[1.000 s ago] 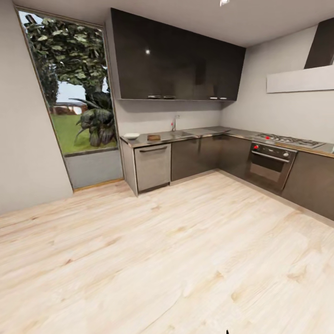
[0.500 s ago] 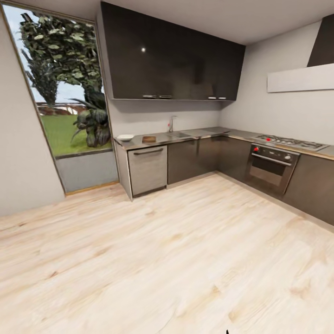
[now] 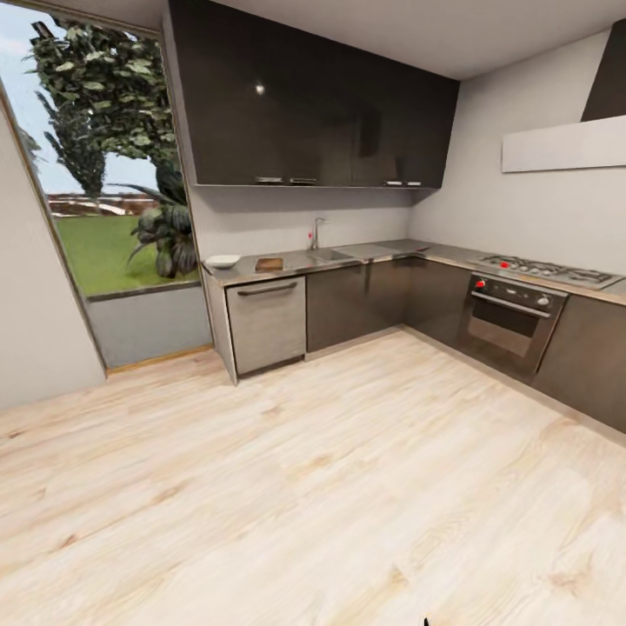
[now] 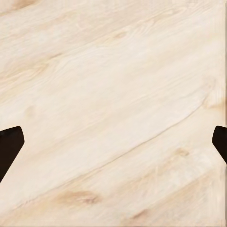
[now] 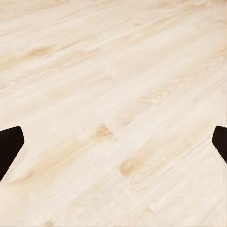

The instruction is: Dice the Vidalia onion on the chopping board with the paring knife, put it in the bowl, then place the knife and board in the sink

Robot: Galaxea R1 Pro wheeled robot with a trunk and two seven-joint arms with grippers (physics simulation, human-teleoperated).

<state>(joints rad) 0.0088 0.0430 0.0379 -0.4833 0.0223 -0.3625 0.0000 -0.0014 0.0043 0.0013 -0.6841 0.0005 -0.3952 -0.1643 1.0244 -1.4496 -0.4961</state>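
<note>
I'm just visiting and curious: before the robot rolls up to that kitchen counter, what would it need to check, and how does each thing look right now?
1. Floor toward the counter free of obstacles: ok.
2. Left end effector open and holding nothing, bare floor between its fingers: ok.
3. Right end effector open and holding nothing: ok.
4. Bowl on the countertop, near its window end: ok.
5. Chopping board lying between bowl and sink: ok.
6. Onion in the sink, knife at hand: cannot tell, too far away.
</note>
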